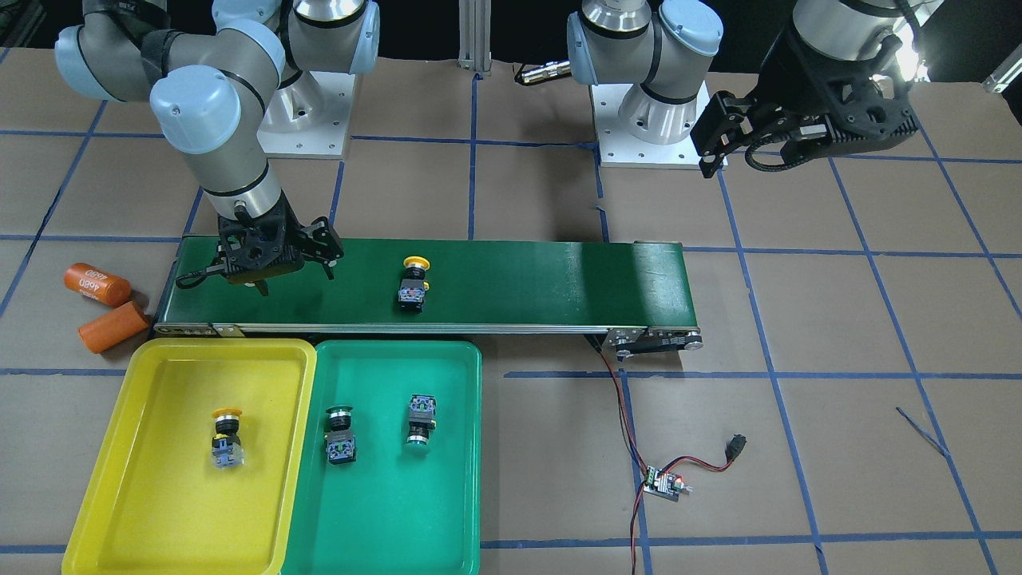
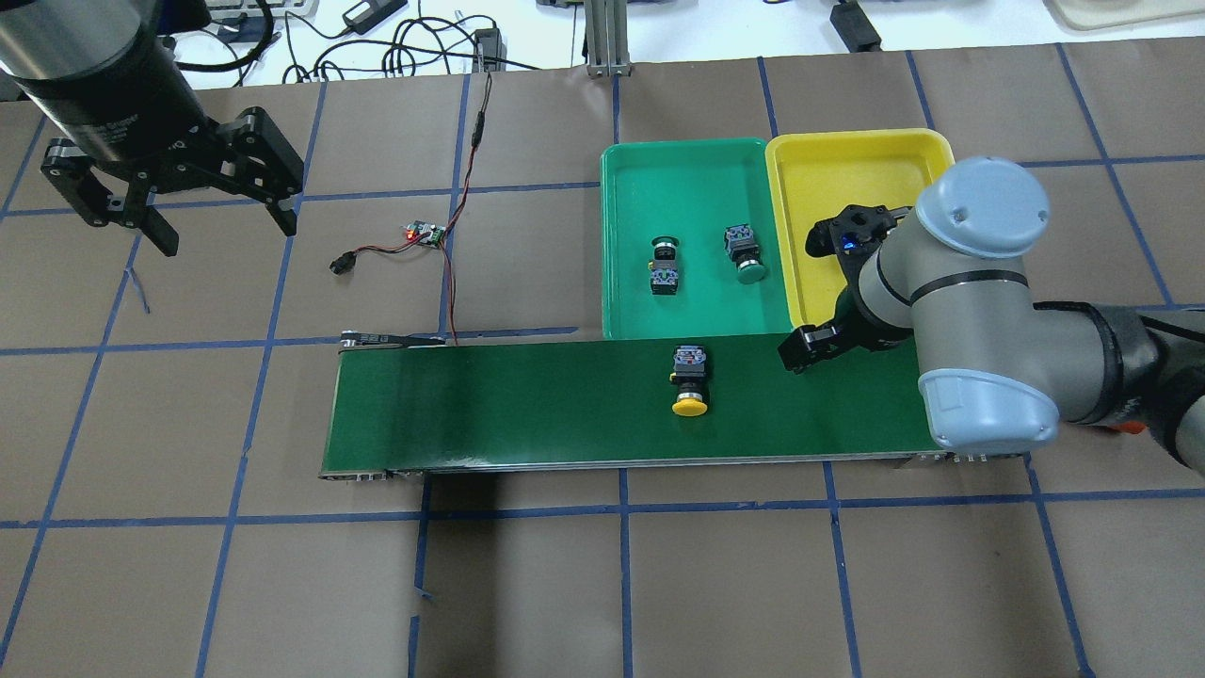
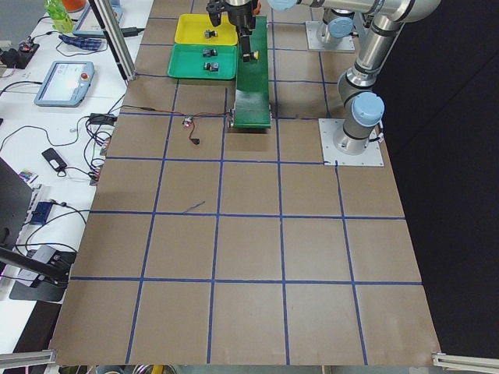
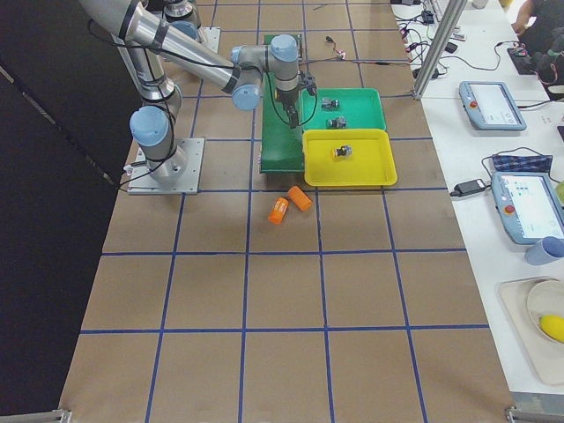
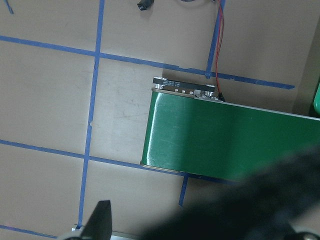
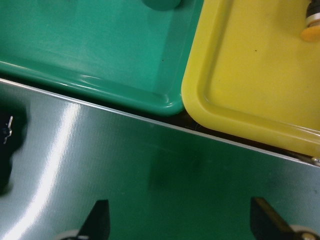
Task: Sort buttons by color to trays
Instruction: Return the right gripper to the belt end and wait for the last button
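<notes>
Nearest the operators' side, the yellow tray and green tray sit edge to edge, with one yellow button in the first and two green buttons in the second. A release slightly off line could therefore drop the last piece into the wrong colour. Just behind them, on the belt, the remaining yellow button lies on its side, cap toward the robot. A pinch on the rounded cap rather than the boxy body would likely slip, and the button may drift if the belt runs; whether it is running I cannot tell. The right gripper hangs over the belt's end, fingers spread wide and empty, apart from that button. Farther off, the left gripper is likewise spread wide and holds nothing. From overhead, the right arm's elbow hides much of the yellow tray and its button, and a dark blur fills a corner of the left wrist view.
</notes>
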Controlling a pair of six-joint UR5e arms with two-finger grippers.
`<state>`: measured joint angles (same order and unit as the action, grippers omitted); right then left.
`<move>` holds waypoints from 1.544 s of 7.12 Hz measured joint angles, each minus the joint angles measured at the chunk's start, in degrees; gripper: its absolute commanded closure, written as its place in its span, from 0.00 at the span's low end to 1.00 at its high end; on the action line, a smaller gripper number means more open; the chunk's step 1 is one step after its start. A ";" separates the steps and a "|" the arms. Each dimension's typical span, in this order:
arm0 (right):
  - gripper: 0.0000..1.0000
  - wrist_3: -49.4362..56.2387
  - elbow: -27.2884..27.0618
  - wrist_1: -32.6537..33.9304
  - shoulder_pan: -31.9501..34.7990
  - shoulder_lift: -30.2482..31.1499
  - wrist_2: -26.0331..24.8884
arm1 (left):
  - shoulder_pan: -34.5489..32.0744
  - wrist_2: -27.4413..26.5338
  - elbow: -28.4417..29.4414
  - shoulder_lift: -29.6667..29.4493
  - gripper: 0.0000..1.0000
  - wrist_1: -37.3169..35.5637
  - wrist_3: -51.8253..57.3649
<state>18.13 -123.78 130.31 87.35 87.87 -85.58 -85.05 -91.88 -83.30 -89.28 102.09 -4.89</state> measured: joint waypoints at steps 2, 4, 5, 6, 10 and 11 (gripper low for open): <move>0.00 -0.10 0.02 0.03 0.01 -0.57 -0.01 | -0.14 0.47 -1.70 -0.51 0.00 -7.08 0.42; 0.00 0.00 0.03 0.03 -0.01 -0.44 0.07 | -0.38 0.63 -5.31 0.80 0.00 -9.89 1.97; 0.00 0.00 0.02 0.03 0.01 -0.27 0.11 | -0.38 0.56 -6.05 1.46 0.00 -10.24 2.01; 0.00 -0.04 0.02 0.03 0.09 -0.24 0.14 | -0.45 0.46 -6.14 2.26 0.00 -10.47 2.29; 0.00 0.34 0.07 0.02 0.14 -0.33 0.09 | -0.53 0.50 -10.02 1.15 0.00 -13.12 10.10; 0.00 0.39 0.05 0.03 0.11 -0.27 0.07 | -0.62 0.41 -9.90 1.01 0.00 -14.82 11.22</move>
<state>18.52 -123.73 130.34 87.46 87.60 -85.51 -85.66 -91.46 -93.20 -88.27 87.26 6.34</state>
